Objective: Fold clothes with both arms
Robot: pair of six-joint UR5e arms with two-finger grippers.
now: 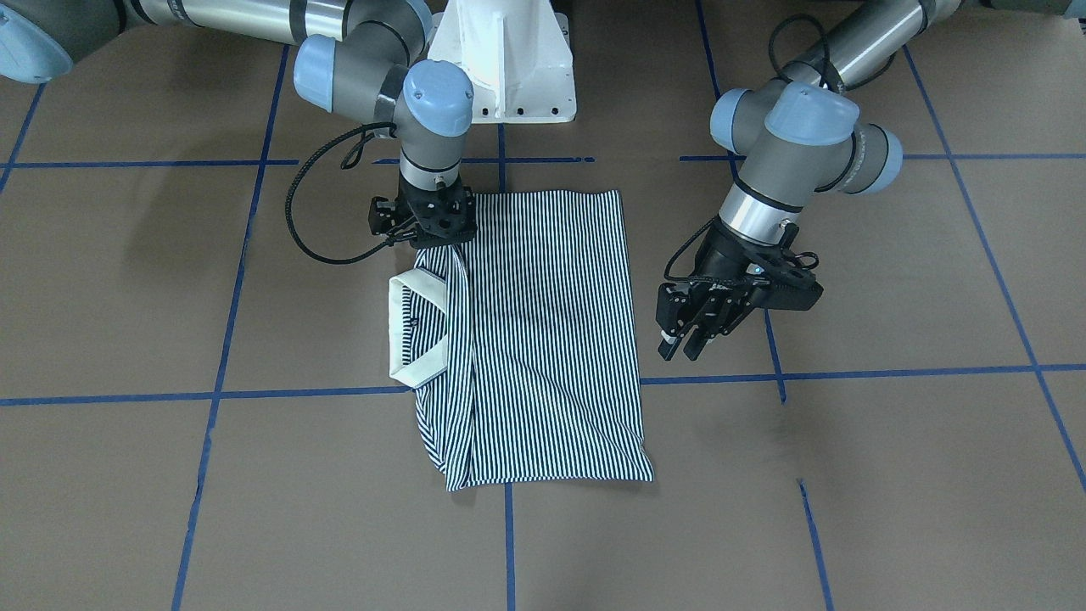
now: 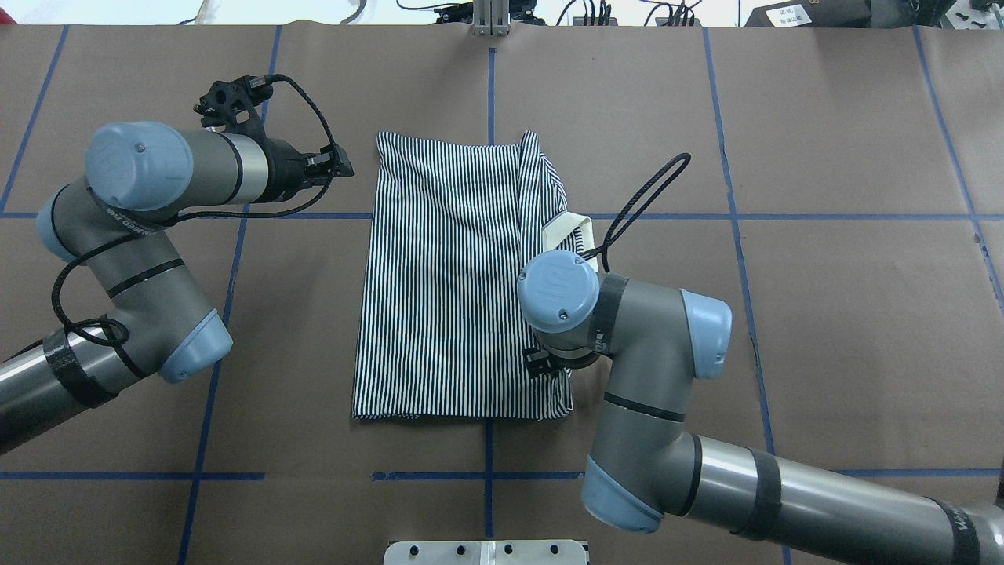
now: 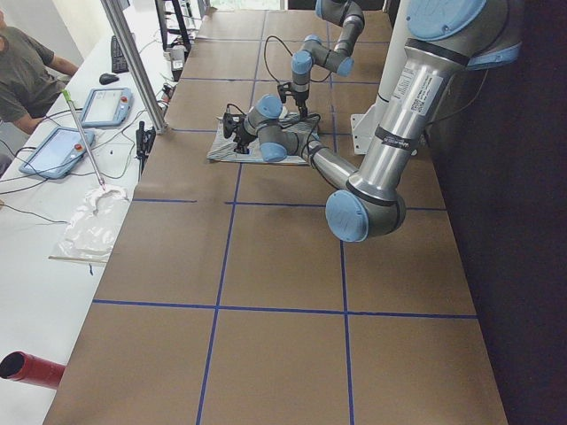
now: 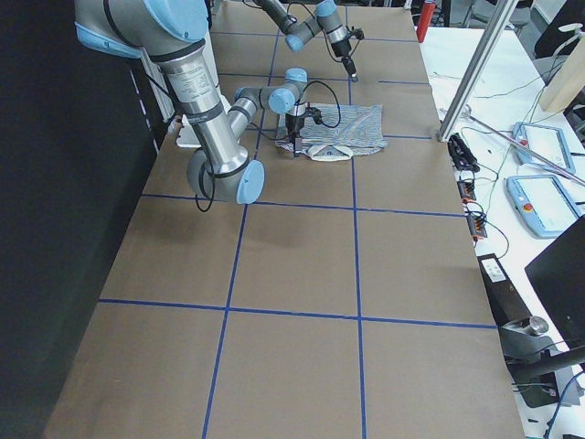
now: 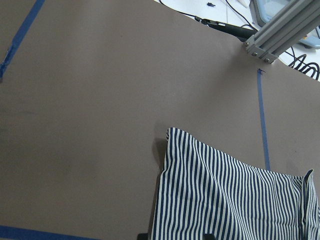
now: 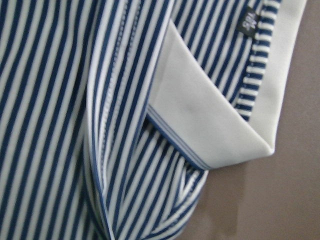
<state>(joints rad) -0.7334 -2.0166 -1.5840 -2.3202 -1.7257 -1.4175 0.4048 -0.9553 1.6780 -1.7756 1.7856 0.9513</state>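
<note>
A navy-and-white striped polo shirt (image 1: 543,339) lies folded into a long rectangle at the middle of the brown table (image 1: 891,475), which blue tape (image 1: 848,373) marks off in squares, as seen from the front-facing camera; its white collar (image 1: 399,331) juts out from the shirt's left edge in that frame, standing partly open. The right arm (image 1: 365,59) reaches in from the upper left of the frame and points the right pincer (image 1: 428,229) straight down on the shirt's upper left corner, just above the collar; the wrist hides the fingers, so whether it is open or closed cannot be told. The right wrist camera shows the collar's fold close up and a small black label (image 6: 248,22) at the neckband. The left arm (image 1: 797,144) comes in from the upper right, and the left pincer (image 1: 683,344) hangs clear of the cloth to the right of the shirt, tilted down towards the table, fingers parted and holding nothing. The white pedestal base (image 1: 509,59) stands at the top centre of the frame, beyond the shirt
</note>
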